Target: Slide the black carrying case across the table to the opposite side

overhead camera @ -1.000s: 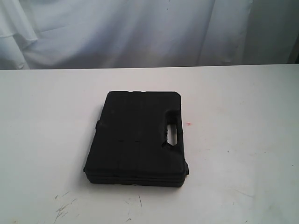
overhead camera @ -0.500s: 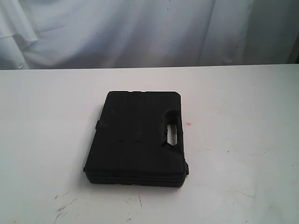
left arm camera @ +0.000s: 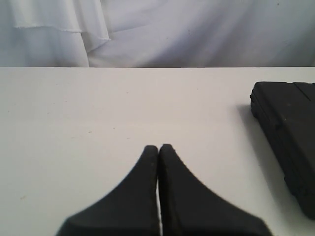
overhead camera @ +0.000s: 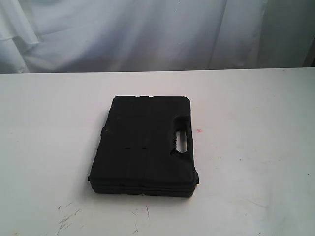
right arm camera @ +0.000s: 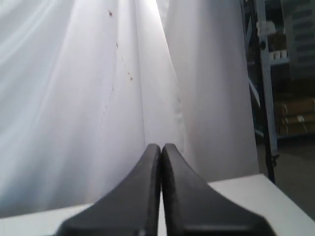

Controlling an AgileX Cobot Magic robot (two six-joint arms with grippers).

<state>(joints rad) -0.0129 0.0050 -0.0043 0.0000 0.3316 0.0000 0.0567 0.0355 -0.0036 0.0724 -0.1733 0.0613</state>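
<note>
While black case (overhead camera: 142, 147) lies closed (flat) on table (overhead camera: 256, 123), both jaws pressed together, empty.

Looks like a lab or test bay, not a home. Scuffed white desk (overhead camera: 256, 123), with a white curtain (overhead camera: 147, 34) hung behind it as a backdrop. Past the curtain's edge: metal shelving (right arm camera: 263, 64) stacked with cardboard boxes (right arm camera: 295, 118), warehouse style.
</note>
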